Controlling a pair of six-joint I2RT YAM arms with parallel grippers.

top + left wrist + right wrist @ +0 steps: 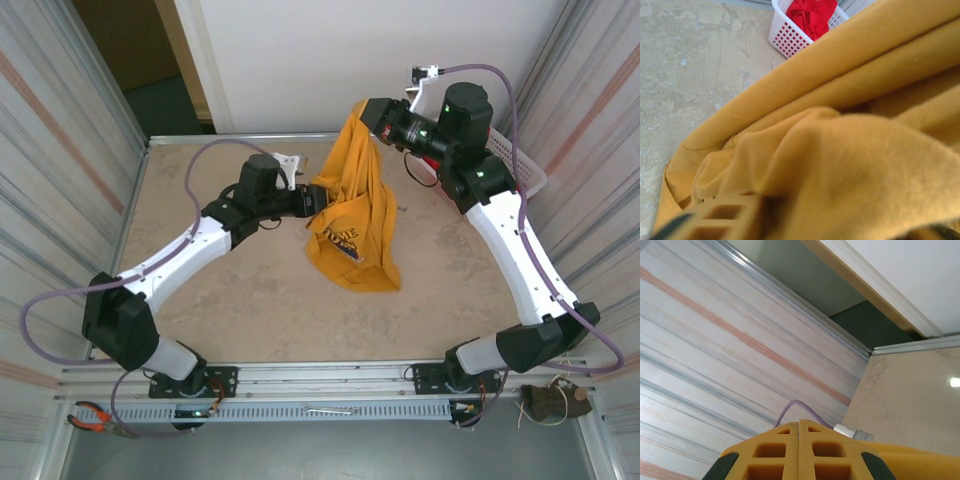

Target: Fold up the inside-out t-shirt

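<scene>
The right claw is pinched tight on a top edge of the inside-out t-shirt. In its own wrist view its two fingers are pressed together, with yellow cloth just below and to one side of them. From that claw the shirt hangs down in a long bunched drape. Its lower part (a dark printed patch shows there) lies crumpled on the surface beneath. The left claw is pushed into the side of the hanging cloth, about halfway down the drape. Folds cover its fingertips, so I cannot tell whether it is narrow on the fabric or merely against it. Beyond the left claw, past the cloth, a white basket stands on the surface with a red garment inside
</scene>
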